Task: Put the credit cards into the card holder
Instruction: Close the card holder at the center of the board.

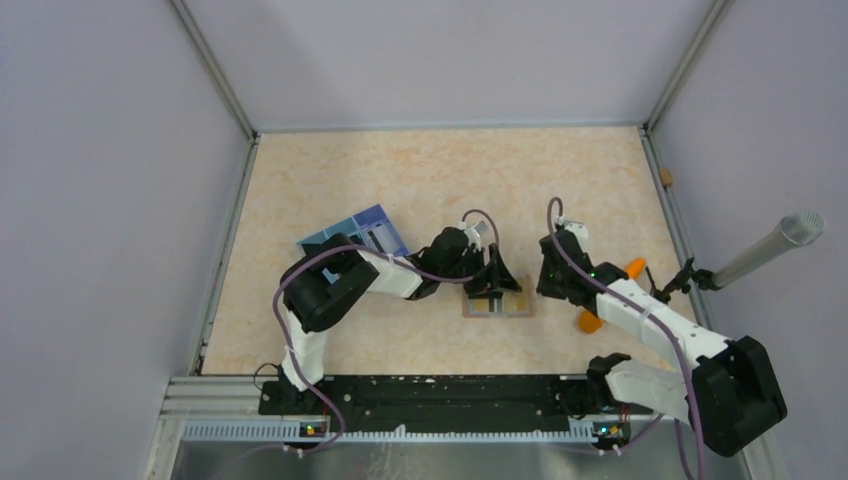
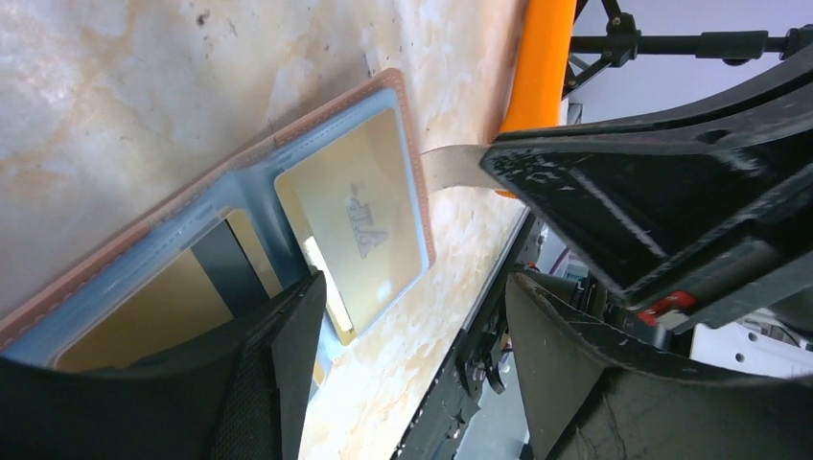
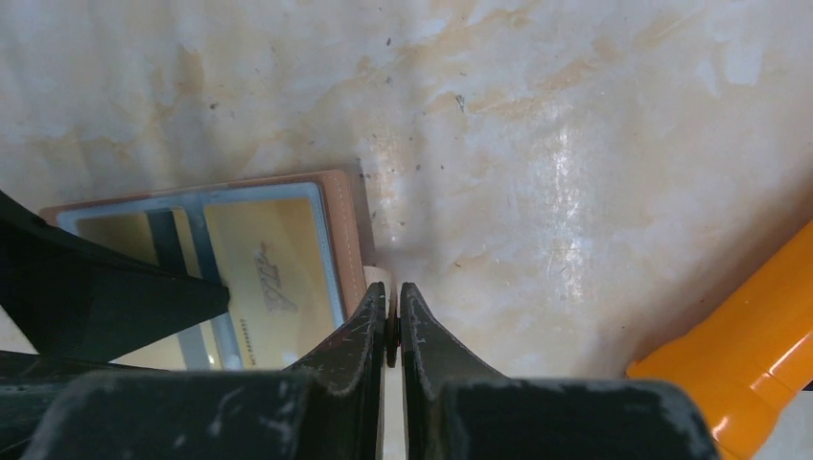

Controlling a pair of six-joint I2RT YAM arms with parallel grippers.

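Note:
The brown card holder lies open on the table, with a yellow-gold credit card in its clear right pocket and another gold card in the left pocket. My left gripper is open above the holder; one finger lies over its left half, the other stands off its edge. Just right of the holder, my right gripper is shut on the thin pale strap that comes off the holder's right edge.
A blue divided box sits behind the left arm. An orange carrot-shaped object lies right of the right gripper. A grey cylinder on a black stand leans in at the right wall.

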